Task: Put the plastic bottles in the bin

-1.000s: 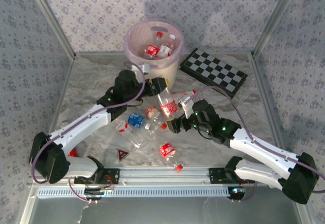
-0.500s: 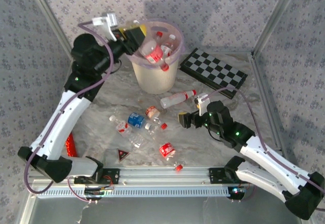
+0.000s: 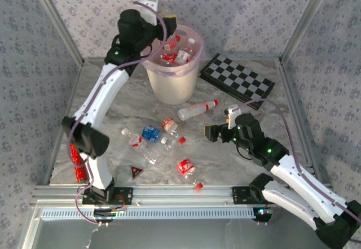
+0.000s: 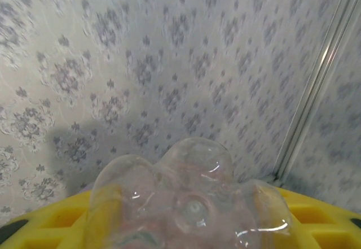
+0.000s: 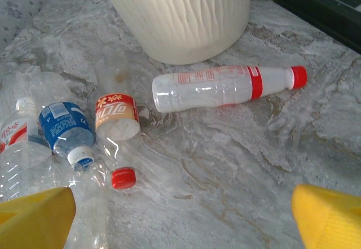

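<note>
top view: left arm raised high, its wrist at the back-left side of the bin's (image 3: 172,85) rim
left gripper (image 4: 180,218): yellow pads pinching a clear bottle (image 4: 189,195), seen base-on in the left wrist view with patterned wall behind it; cannot tell from the frames whether the bottle sits over the bin mouth or just beside the rim
bin: cream, pinkish liner over the rim, standing at the back of the table (image 3: 265,119); several red-labelled bottles (image 3: 169,57) lie inside
right gripper (image 5: 180,221): jaws spread wide, nothing between them, well above the table and pointed toward the bin
right wrist view, ahead of the gripper: white bottle with red cap (image 5: 220,88) on its side just before the bin; orange-labelled bottle (image 5: 115,113) beside it; blue-labelled bottle (image 5: 62,125) further left; a red cap (image 5: 123,178) near the left pad
top view: red-labelled bottle (image 3: 185,167) near the front rail, well apart from the bin
checkerboard (image 3: 240,79) lies right of the bin; dark triangular piece (image 3: 136,173) near the front
</note>
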Controlling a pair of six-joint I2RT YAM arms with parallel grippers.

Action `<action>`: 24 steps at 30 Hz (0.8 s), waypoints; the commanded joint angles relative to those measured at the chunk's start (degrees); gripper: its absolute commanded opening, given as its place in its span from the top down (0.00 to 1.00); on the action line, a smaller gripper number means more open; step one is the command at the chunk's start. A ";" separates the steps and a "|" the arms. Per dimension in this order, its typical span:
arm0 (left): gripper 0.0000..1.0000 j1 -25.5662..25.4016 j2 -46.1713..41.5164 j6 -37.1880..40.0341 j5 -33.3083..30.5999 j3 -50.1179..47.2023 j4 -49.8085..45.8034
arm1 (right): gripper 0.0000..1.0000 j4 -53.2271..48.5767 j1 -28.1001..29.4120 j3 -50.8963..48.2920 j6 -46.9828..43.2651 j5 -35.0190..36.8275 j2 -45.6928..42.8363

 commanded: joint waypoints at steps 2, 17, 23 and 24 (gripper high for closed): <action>1.00 0.88 6.32 8.62 1.85 10.63 -14.85 | 0.00 -3.08 -0.47 -0.72 3.15 0.02 -0.82; 1.00 1.10 9.80 1.77 7.49 -6.93 -11.46 | 0.00 -8.33 -2.90 0.75 9.56 3.60 3.60; 0.81 1.45 10.01 0.67 8.11 -9.34 -9.48 | 0.01 -6.51 -10.30 0.19 22.58 1.49 6.98; 0.73 1.56 9.92 0.50 8.45 -9.07 -9.51 | 0.01 -4.76 -11.73 -0.30 24.84 0.92 7.50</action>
